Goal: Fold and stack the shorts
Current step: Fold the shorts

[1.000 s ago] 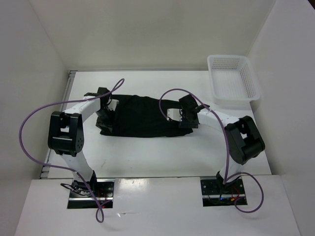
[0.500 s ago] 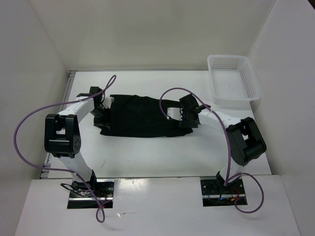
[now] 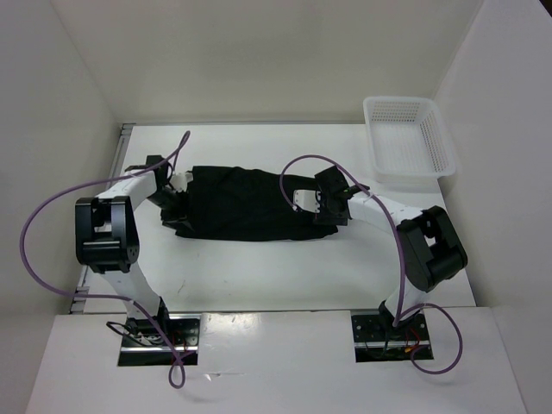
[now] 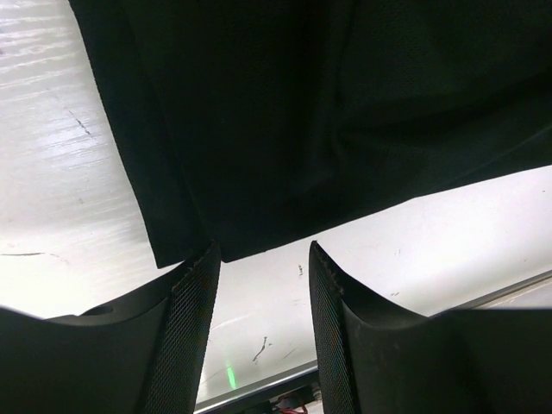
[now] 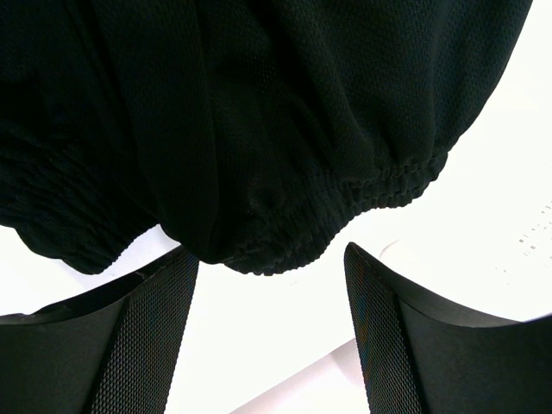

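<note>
Black shorts (image 3: 246, 204) flat on table (image 3: 259, 267) (waistband rightward); left gripper (image 4: 263, 252) parted, empty, beside hem; right gripper (image 5: 270, 254) likewise, beside waistband.

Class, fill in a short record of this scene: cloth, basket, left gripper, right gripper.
Shorts: black, lying spread on the table between the two arms
Basket: white mesh, far right corner, apart from the shorts
Left gripper: open, at the shorts' left edge, holding nothing
Right gripper: open, at the elastic waistband, holding nothing
</note>
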`<state>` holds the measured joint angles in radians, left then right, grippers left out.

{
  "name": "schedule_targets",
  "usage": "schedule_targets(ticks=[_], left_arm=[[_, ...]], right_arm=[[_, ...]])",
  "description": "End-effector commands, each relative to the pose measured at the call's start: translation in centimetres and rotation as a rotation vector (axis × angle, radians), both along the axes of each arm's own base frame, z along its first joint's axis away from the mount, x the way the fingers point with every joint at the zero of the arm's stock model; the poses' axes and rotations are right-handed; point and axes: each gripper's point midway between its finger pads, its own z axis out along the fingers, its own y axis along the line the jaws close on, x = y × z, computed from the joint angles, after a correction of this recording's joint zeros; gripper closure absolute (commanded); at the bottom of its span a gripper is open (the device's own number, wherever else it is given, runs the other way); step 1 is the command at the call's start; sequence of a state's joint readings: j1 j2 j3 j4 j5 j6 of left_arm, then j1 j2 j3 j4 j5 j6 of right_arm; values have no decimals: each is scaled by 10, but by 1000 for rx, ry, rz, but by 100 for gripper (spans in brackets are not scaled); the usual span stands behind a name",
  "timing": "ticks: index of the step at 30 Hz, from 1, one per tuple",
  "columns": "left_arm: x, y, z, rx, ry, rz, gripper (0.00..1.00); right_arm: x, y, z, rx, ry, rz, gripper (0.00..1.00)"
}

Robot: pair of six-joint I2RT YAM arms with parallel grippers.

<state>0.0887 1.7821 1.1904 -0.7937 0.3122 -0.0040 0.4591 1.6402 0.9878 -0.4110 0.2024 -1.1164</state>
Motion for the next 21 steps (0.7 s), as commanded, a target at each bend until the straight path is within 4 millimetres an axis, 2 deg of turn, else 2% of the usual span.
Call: schedule_targets(ticks=[1,13,21], left_arm=[[-10,-5,-6,-30,54,-7,47],[-12,6,-15,17,90,6,48],[-7,5,-7,13,57,6,48]], right_arm=[[4,0,15,33,-56,-5,27],[6,-1,17,30,-68,-9,27],[6,-1,17,25,-68,-2,27]])
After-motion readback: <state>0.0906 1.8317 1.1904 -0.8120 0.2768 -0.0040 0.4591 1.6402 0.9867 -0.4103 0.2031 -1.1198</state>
